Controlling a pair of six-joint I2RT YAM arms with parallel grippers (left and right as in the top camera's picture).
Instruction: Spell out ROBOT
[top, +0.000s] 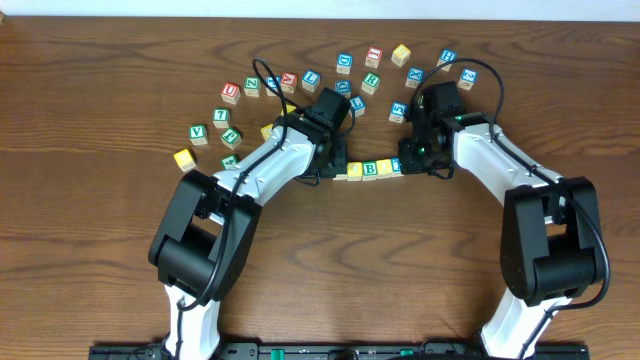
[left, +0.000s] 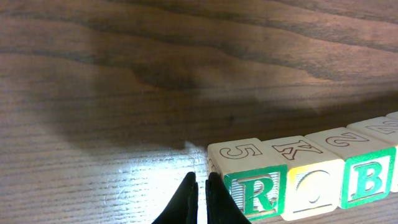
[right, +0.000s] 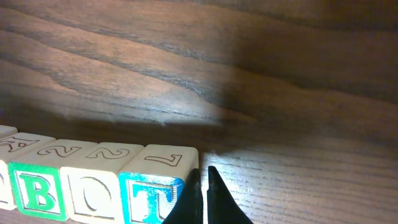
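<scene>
A row of letter blocks lies on the wooden table (top: 320, 240) between the two arms; the green B block (top: 370, 169) shows in its middle. In the left wrist view I read the green R block (left: 255, 194), a yellow O block (left: 314, 186) and the B block (left: 367, 180). In the right wrist view the row reads B (right: 38, 191), O block (right: 93, 196), blue T block (right: 149, 198). My left gripper (left: 203, 185) is shut and empty, touching the R block's outer side. My right gripper (right: 203, 175) is shut and empty against the T block's outer side.
Several loose letter blocks lie in an arc behind the row, from a yellow block (top: 183, 158) at the left past a red U block (top: 231, 92) to a blue block (top: 467, 76) at the back right.
</scene>
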